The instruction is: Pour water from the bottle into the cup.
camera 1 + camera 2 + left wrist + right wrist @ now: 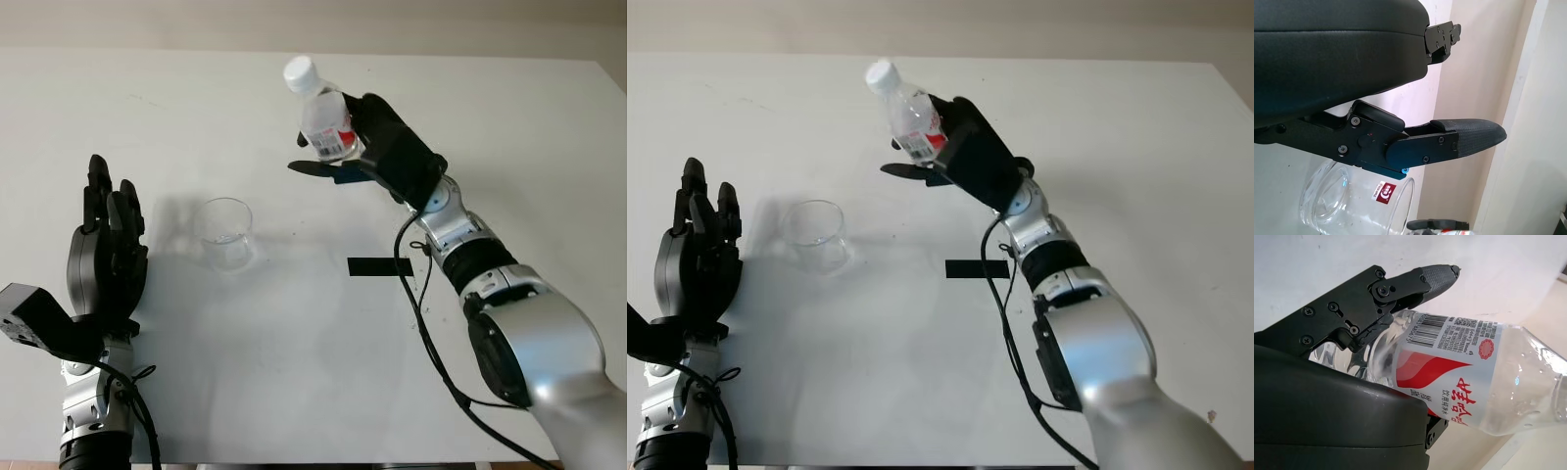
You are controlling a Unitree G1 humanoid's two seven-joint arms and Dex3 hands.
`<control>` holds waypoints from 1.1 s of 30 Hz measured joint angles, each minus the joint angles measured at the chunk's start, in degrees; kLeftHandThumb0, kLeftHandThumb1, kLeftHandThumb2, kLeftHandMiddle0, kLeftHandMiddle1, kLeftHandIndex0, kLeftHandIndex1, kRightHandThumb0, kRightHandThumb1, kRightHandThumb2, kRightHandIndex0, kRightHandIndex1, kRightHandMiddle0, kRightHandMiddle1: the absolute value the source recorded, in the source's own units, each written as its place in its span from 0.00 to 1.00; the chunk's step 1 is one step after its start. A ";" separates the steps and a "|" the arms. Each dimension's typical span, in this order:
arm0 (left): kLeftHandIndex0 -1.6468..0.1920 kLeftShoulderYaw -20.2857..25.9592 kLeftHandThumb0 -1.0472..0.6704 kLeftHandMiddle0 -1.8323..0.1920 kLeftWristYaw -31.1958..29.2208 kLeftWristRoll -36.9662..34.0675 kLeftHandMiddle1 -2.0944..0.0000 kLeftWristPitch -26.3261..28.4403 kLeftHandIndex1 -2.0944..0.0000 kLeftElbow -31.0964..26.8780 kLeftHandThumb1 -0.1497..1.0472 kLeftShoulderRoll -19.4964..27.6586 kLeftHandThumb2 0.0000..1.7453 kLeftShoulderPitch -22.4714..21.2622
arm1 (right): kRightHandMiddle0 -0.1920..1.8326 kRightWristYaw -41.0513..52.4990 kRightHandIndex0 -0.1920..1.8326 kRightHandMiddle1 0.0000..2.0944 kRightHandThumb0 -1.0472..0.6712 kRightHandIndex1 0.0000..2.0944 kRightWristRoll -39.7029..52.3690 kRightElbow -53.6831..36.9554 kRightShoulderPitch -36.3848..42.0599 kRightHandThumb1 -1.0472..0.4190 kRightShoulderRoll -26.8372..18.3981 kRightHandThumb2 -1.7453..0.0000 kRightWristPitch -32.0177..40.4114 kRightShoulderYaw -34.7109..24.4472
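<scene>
Scene: I look down on a white table [294, 372]; my two arms come in from the near edge.
Right hand: my right hand [387, 147] is wrapped around the lower half of the bottle [323, 117], fingers closed on its red and white label, holding it up above the far middle of the table.
Bottle: clear plastic with a white cap [301, 73] that is on; it leans a little, cap toward the far left.
Cup: the clear cup [226, 232] stands upright on the table, to the left of the bottle and nearer to me, well apart from it. It looks empty, though I cannot be sure through the glass.
Left hand: my left hand [106, 250] is open at the near left, just beside the cup and not touching it.
Done so far: the bottle is picked up and held firmly.
Left to do: I judge nearly all of it; the bottle must travel over the cup and tip, and with the cap on no water can come out.
Open room: bare table lies between bottle and cup, so the way across is free.
Edges: a strip of black tape [379, 266] sits on the table right of the cup; the far table edge is close behind the bottle.
</scene>
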 measured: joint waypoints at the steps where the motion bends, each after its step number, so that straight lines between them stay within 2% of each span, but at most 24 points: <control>1: 1.00 -0.03 0.16 1.00 0.00 0.07 0.98 -0.02 0.99 0.00 1.00 0.00 0.32 0.00 | 0.51 -1.20 0.62 1.00 0.43 1.00 -1.27 0.30 -0.35 0.00 0.00 0.83 -0.01 0.83; 5: 1.00 -0.06 0.16 1.00 -0.03 0.23 0.98 -0.20 0.99 0.02 1.00 -0.02 0.32 -0.02 | 0.49 -7.13 0.59 1.00 0.43 1.00 -7.41 1.49 -1.87 0.00 -0.23 0.83 -0.27 5.26; 10: 1.00 -0.05 0.16 1.00 -0.03 0.21 0.98 -0.21 0.99 0.02 1.00 -0.04 0.32 -0.04 | 0.48 -15.04 0.61 1.00 0.41 1.00 -14.34 2.10 -4.28 0.00 -0.89 0.85 -0.58 10.66; 22: 1.00 -0.05 0.17 1.00 -0.03 0.21 0.98 -0.15 0.99 0.03 1.00 -0.05 0.32 -0.12 | 0.45 -23.63 0.63 1.00 0.40 1.00 -23.78 3.28 -6.72 0.00 -2.59 0.87 0.70 18.92; 33: 1.00 -0.08 0.17 1.00 0.01 0.34 0.98 -0.41 0.99 0.06 1.00 -0.07 0.33 -0.19 | 0.47 -32.78 0.62 1.00 0.38 1.00 -31.10 3.78 -9.10 0.00 -3.58 0.87 1.11 25.96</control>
